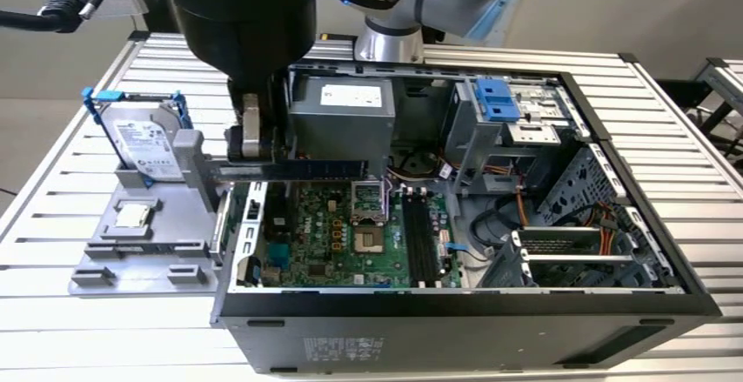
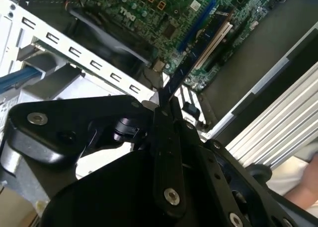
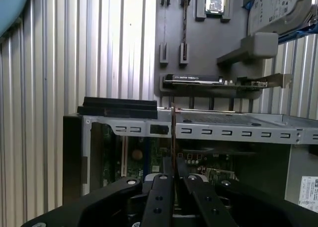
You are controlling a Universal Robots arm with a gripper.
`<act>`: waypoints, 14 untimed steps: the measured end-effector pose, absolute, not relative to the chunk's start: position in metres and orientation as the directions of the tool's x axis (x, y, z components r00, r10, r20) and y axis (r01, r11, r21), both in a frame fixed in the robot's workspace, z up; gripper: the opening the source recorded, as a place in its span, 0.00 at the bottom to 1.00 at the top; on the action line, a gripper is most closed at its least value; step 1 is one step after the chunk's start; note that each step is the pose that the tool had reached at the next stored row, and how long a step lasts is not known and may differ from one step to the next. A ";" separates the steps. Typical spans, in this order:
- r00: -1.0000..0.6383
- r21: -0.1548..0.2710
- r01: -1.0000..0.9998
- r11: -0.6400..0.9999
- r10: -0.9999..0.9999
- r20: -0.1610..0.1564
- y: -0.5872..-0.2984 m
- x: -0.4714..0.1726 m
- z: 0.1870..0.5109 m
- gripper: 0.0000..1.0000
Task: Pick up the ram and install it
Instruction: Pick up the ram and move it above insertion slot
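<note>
The ram [image 1: 325,169] is a long thin stick held level above the left part of the open computer case [image 1: 465,299]. My gripper [image 1: 252,161] is shut on its left end. The stick reaches out over the green motherboard [image 1: 331,234], and the black memory slots [image 1: 420,241] lie lower, toward the exterior view's right. In the second wrist view the ram [image 2: 194,53] runs edge-on from the gripper [image 2: 166,107] out over the board. In the first wrist view the ram [image 3: 172,137] is a thin vertical line rising from the gripper [image 3: 172,176].
A grey fixture [image 1: 139,256] at the exterior view's left carries a silver hard drive in a blue frame [image 1: 145,143] and a small square processor chip [image 1: 131,215]. A graphics card [image 3: 198,79] rests on that fixture. Power supply [image 1: 343,117] and drive cage [image 1: 511,112] stand at the case's far side.
</note>
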State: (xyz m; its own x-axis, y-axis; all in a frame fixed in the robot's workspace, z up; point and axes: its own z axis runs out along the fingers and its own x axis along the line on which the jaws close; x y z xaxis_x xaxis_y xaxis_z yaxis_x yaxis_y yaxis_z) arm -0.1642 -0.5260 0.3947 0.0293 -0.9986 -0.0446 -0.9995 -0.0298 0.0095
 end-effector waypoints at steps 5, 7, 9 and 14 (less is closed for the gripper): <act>0.029 0.010 -1.000 -0.030 -0.999 -0.045 -0.526 -0.149 0.395 0.00; 0.029 0.010 -1.000 -0.030 -0.999 -0.045 -0.526 -0.146 0.395 0.00; 0.029 0.010 -1.000 -0.030 -0.999 -0.045 -0.526 -0.142 0.395 0.00; 0.029 0.011 -0.999 -0.030 -0.999 -0.045 -0.526 -0.127 0.395 0.00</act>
